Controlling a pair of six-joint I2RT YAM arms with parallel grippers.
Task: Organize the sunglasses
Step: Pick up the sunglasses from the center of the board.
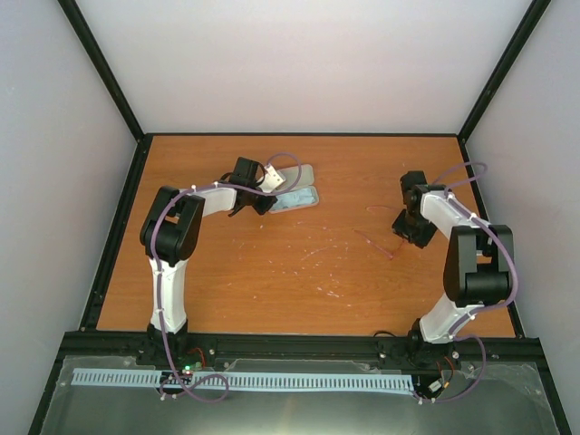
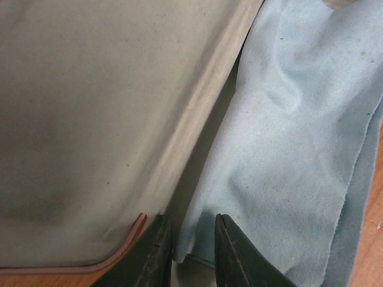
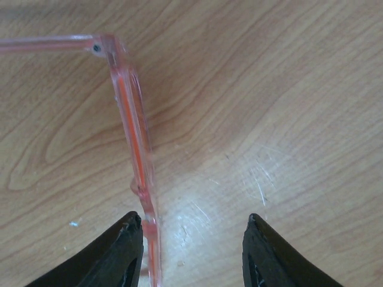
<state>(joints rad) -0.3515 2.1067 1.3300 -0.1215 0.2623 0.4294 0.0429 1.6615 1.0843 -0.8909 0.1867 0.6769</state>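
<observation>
The sunglasses have a thin translucent pink frame and lie on the orange table; they show faintly in the top view. My right gripper is open low over them, with the frame just inside its left finger. It sits at the right of the table. The pink case lies open at the back, grey inside. The light blue cloth lies in its near half. My left gripper is narrowly open, its fingers astride the cloth's edge.
Grey walls and a black frame bound the table. Scratches and white specks mark the wood in the middle. A white slotted rail runs along the near edge behind the arm bases.
</observation>
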